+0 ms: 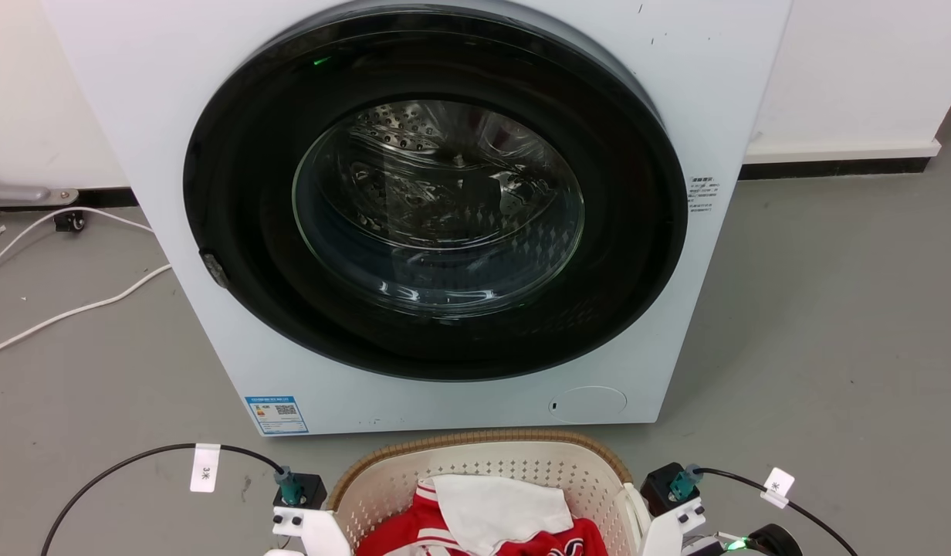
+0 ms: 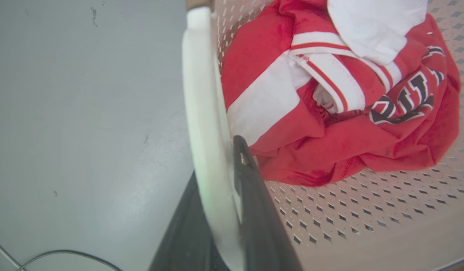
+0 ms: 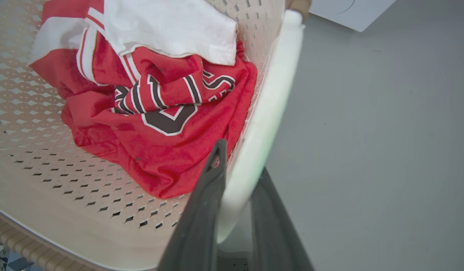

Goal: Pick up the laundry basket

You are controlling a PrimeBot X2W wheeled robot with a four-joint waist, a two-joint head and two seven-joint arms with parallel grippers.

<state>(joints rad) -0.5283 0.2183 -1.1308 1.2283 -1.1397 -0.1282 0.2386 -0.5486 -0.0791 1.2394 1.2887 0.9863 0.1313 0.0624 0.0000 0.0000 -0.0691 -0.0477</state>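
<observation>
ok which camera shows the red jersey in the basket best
The right wrist view: the red jersey lies nearly whole in the laundry basket, lettering facing the camera. The left wrist view shows it too, lettering off to one side. The head view cuts most of it off.

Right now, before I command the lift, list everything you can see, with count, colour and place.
washing machine: one, white with dark round door, straight ahead, door shut
laundry basket: one, cream with brown rim, just in front of the machine
red garment: one, red with white stripes and dark lettering, inside the basket
white cloth: one, white, on top of the red garment
white cables: two, white, on the floor left of the machine
floor: grey, all around
left claw: one, dark fingers, closed around the basket's left white handle
right claw: one, dark fingers, closed around the right white handle
</observation>
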